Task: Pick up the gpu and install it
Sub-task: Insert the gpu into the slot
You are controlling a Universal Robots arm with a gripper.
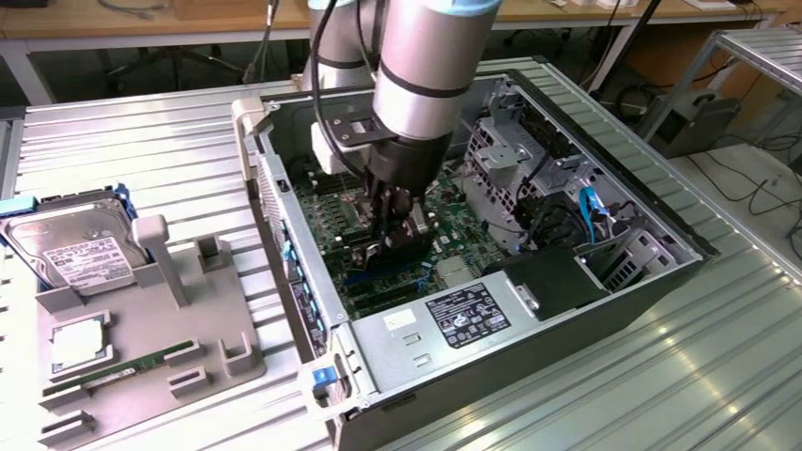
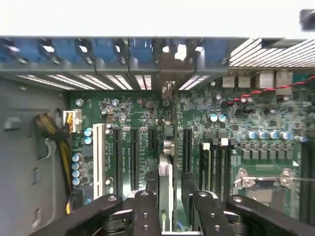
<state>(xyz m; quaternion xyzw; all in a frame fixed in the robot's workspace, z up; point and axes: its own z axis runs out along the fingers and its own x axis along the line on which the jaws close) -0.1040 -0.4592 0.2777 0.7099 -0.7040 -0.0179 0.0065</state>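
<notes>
My gripper [image 1: 393, 218] is lowered inside the open computer case [image 1: 652, 202], over the green motherboard [image 1: 329, 218]. Its fingers [image 2: 146, 201] are opening around the gpu [image 2: 166, 169], which I see edge-on in the wrist view as a thin upright card. The card runs between two black expansion slots [image 2: 134, 152], and its silvery end reaches toward the case's rear slot openings [image 2: 167, 81]. In the exterior view the gpu [image 1: 401, 246] is a dark piece just below the fingers, down close to the board. Whether it sits in a slot is hidden.
A grey fixture [image 1: 188, 329] on the exterior view's left holds a hard drive [image 1: 75, 246], a processor [image 1: 78, 340] and a green memory stick [image 1: 123, 368]. Inside the case are the power supply [image 1: 467, 310], a drive cage [image 1: 508, 150] and yellow cables [image 2: 54, 130].
</notes>
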